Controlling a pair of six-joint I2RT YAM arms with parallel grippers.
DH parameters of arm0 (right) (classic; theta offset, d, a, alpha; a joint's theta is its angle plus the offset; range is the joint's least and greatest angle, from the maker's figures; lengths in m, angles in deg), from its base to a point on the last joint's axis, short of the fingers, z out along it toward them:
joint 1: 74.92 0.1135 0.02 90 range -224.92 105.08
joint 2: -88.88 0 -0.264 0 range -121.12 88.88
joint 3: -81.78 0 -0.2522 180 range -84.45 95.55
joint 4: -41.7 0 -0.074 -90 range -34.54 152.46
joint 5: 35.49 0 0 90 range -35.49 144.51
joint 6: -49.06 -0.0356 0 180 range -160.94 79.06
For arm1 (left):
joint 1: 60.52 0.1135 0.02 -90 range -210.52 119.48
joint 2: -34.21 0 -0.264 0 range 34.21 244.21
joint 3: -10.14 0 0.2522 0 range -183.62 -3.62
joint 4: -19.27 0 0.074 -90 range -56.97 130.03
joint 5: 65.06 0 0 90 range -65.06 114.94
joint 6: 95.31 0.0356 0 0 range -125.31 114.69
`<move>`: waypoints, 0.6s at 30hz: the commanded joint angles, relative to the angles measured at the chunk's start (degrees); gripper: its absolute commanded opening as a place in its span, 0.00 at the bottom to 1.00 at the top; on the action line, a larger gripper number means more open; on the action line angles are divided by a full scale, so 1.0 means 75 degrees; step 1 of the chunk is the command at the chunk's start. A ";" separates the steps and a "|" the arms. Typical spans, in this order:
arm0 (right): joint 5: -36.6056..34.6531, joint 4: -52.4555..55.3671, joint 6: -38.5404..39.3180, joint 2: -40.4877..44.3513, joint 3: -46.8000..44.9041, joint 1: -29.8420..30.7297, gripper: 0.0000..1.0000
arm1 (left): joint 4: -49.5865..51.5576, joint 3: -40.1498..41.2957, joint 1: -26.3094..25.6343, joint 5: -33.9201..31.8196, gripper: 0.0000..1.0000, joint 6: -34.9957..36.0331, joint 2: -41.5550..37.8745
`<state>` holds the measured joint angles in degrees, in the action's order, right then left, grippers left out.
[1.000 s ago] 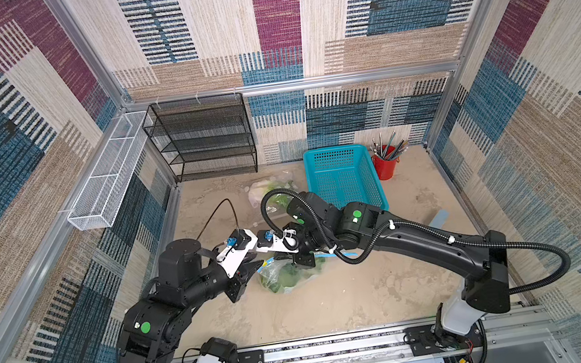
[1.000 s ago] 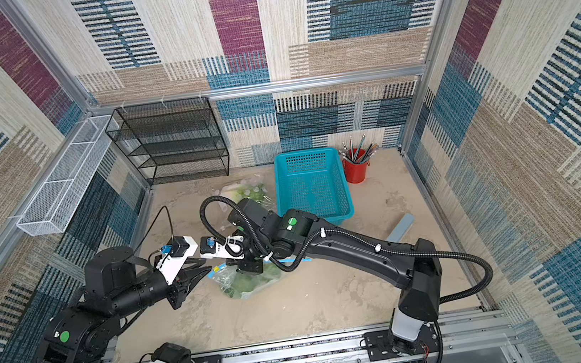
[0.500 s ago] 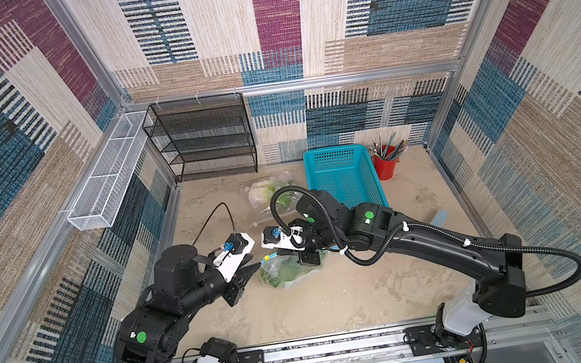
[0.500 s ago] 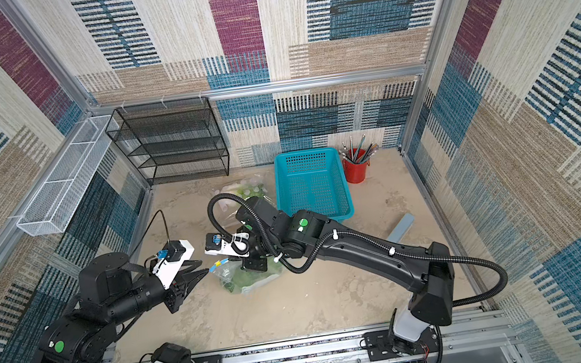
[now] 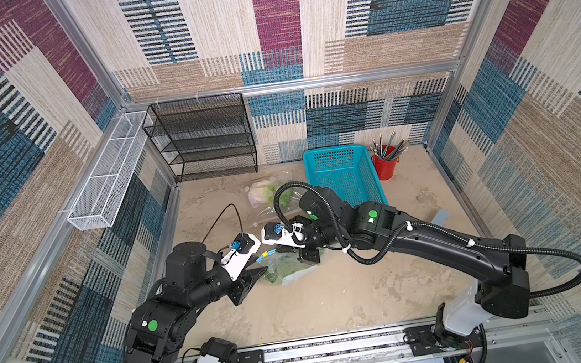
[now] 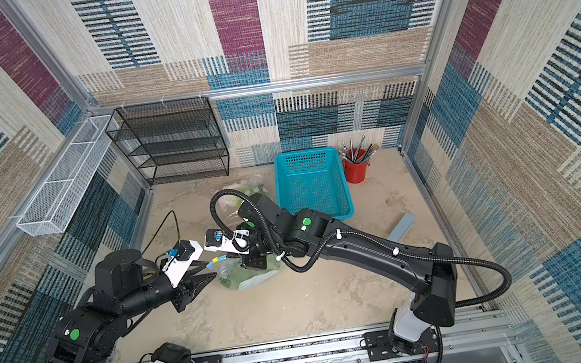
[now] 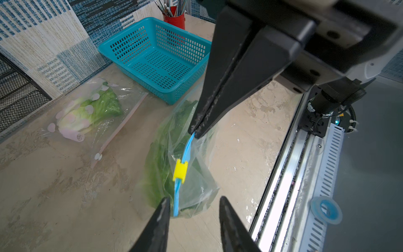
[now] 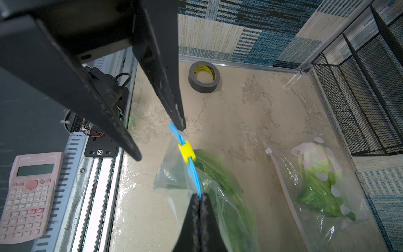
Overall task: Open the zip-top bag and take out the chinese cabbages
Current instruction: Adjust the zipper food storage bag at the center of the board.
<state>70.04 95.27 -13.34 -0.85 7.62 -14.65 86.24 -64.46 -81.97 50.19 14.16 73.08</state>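
Left wrist: left claw (image 7: 194, 199) released; right claw (image 7: 195, 134) clenched on zip-top bag (image 7: 197, 187).

Two bags (image 7: 196, 187), perhaps two cabbages (image 7: 96, 107), one basket (image 7: 130, 43), one tape roll (image 8: 202, 88).

Clear zip-top bag (image 7: 202, 187), hanging from its blue seal (image 7: 186, 150), green chinese cabbages (image 7: 159, 165) inside

Woven patchwork walls (image 5: 282, 23) in blue, maroon and beige enclose a mottled beige bench (image 5: 350, 294). A black mesh shelf rack (image 5: 202, 140) stands against the back wall, and a white wire tray (image 5: 109, 169) hangs on the side wall. Light is even.
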 commanded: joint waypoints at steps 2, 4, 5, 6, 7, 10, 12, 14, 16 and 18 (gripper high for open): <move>0.0196 -0.0297 -0.0083 0.0070 -0.0018 -0.0013 0.00 | -0.0481 0.0121 0.0001 -0.0386 0.40 -0.0016 -0.0100; 0.0222 -0.0294 -0.0082 0.0070 -0.0014 -0.0021 0.00 | -0.0637 0.0206 0.0001 -0.0477 0.40 -0.0029 -0.0144; 0.0244 -0.0293 -0.0088 0.0060 -0.0017 -0.0021 0.00 | -0.0729 0.0249 0.0004 -0.0512 0.40 -0.0031 -0.0151; 0.0247 -0.0299 -0.0082 0.0064 -0.0016 -0.0032 0.00 | -0.0815 0.0291 0.0003 -0.0542 0.39 -0.0040 -0.0152; 0.0261 -0.0293 -0.0074 0.0064 -0.0012 -0.0030 0.00 | -0.0868 0.0311 0.0002 -0.0529 0.38 -0.0047 -0.0152; 0.0250 -0.0281 -0.0079 0.0047 -0.0018 -0.0021 0.00 | -0.1058 0.0353 0.0004 -0.0386 0.30 -0.0099 -0.0121; 0.0261 -0.0269 -0.0071 0.0042 0.0005 -0.0029 0.00 | -0.1158 0.0382 0.0006 -0.0244 0.26 -0.0134 -0.0121; 0.0268 -0.0257 -0.0078 0.0035 0.0007 -0.0030 0.00 | -0.1233 0.0415 0.0001 -0.0134 0.16 -0.0146 -0.0119; 0.0261 -0.0252 -0.0077 0.0035 0.0017 -0.0022 0.00 | -0.1213 0.0413 0.0001 -0.0024 0.10 -0.0140 -0.0072; 0.0261 -0.0246 -0.0075 0.0047 0.0017 -0.0028 0.00 | -0.1185 0.0402 0.0006 0.0040 0.08 -0.0134 -0.0057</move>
<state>70.94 95.38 -13.34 -0.76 7.62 -15.00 79.38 -61.53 -81.97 48.47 13.94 72.49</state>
